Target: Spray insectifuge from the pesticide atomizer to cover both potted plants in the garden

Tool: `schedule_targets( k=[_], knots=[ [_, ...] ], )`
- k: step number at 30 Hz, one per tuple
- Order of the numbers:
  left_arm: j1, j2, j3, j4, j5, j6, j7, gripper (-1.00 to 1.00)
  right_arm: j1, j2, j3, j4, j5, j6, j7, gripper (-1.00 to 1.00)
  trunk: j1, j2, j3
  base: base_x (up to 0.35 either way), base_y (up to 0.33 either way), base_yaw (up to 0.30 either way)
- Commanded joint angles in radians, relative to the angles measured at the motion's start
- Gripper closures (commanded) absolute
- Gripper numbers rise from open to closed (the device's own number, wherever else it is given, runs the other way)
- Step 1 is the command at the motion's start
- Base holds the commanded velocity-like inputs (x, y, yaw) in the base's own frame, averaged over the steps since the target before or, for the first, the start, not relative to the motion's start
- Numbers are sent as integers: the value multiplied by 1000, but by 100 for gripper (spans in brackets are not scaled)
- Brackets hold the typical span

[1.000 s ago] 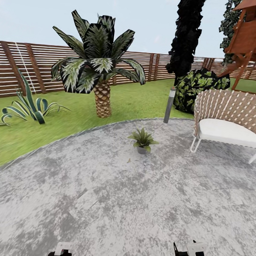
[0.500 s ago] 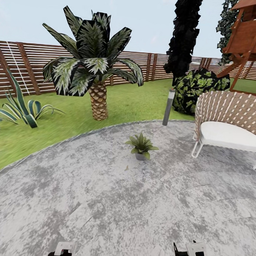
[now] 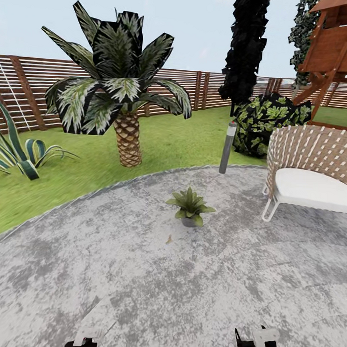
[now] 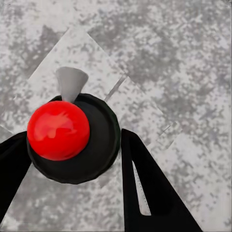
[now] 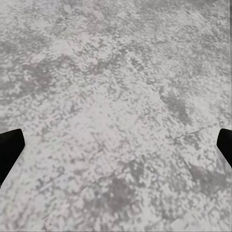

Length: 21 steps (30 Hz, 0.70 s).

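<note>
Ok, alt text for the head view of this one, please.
A small potted plant sits on a round grey patio, with a palm on the lawn behind it, a wicker chair at right and a slatted fence beyond.

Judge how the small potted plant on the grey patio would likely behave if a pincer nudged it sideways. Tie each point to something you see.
The potted plant would probably tip: its leaves spread wider than the little grey pot beneath. It looks light, so a nudge may slide it across the flat patio. The thin pointed leaves would likely bend rather than push back.
</note>
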State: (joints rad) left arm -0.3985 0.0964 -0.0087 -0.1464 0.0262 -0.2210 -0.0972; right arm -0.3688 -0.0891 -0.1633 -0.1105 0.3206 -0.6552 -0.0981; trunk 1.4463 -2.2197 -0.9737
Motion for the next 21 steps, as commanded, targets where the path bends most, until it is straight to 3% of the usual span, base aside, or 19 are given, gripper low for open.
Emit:
schedule_targets(
  k=[1,11,21],
  knots=[
    [0,0,-1,1,3,-3,-4,100,-1,0,-4,1,11,-3,-6,-100,0,0,-1,309,155,-226],
    [0,2,0,1,3,-3,-4,100,-1,0,-5,1,11,-3,-6,-100,0,0,-1,286,211,-276],
    [0,1,0,1,3,-3,-4,100,-1,0,-4,1,11,-3,-6,-100,0,0,-1,264,235,-20]
  ],
)
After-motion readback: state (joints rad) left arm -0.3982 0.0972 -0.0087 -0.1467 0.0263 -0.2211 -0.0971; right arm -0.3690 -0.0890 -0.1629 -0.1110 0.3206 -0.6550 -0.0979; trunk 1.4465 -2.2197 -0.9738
